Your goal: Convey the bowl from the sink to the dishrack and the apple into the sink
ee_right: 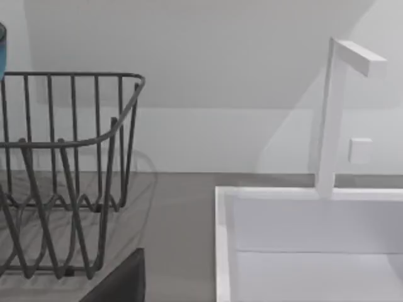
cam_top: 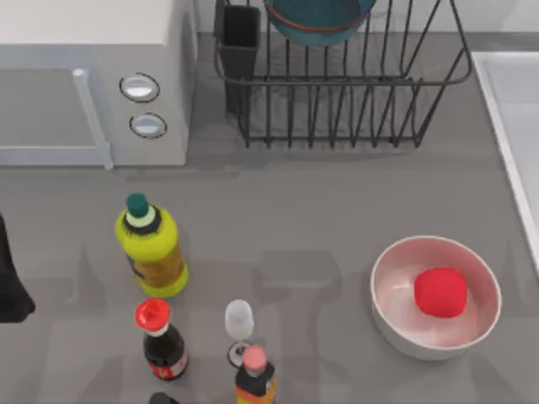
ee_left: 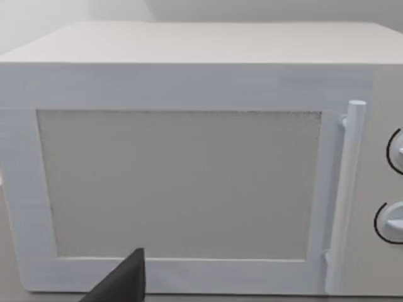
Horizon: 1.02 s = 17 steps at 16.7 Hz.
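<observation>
With the round teal-blue bowl [cam_top: 318, 21] already in the black wire dishrack [cam_top: 354, 101], the glossy red apple [cam_top: 440, 292] remains in the white bowl [cam_top: 396, 324]. A centred, gentle grasp is advised, lifting clear before crossing to the pale rectangular sink [cam_top: 505, 109]. State of either arm's jaws: cannot tell.

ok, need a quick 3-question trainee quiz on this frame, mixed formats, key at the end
1. True or false: the bowl already sits in the dishrack.
2. Where is the apple right now? A) in the sink B) in the white bowl C) beside the yellow bottle
3. Fill in: the box with two dials at the top view's left is the ______.

Key
1. True: it stands among the bars at the rack's far end.
2. B: the red fruit lies inside the white bowl, left of the sink.
3. Microwave
</observation>
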Each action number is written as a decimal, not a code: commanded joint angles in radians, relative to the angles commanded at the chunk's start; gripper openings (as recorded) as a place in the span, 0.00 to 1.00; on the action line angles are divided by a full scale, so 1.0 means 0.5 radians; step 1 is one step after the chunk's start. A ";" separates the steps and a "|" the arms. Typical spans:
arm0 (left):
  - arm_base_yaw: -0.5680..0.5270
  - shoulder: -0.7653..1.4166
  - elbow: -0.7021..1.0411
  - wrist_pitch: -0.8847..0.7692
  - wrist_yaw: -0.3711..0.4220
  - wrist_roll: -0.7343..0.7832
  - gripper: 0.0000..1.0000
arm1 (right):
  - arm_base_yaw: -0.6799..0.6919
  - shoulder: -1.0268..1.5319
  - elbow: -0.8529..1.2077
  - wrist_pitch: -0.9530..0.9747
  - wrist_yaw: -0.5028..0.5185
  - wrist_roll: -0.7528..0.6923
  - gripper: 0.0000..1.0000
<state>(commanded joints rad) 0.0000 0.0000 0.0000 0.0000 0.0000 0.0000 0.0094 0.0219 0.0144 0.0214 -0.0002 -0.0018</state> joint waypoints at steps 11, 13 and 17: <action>0.000 0.000 0.000 0.000 0.000 0.000 1.00 | -0.019 -0.044 -0.029 -0.043 0.000 0.004 1.00; 0.000 0.000 0.000 0.000 0.000 0.000 1.00 | -0.019 -0.044 -0.029 -0.043 0.000 0.004 1.00; 0.000 0.000 0.000 0.000 0.000 0.000 1.00 | -0.019 -0.044 -0.029 -0.043 0.000 0.004 1.00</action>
<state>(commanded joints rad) 0.0000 0.0000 0.0000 0.0000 0.0000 0.0000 0.0000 0.0000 0.0000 0.0000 0.0000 0.0000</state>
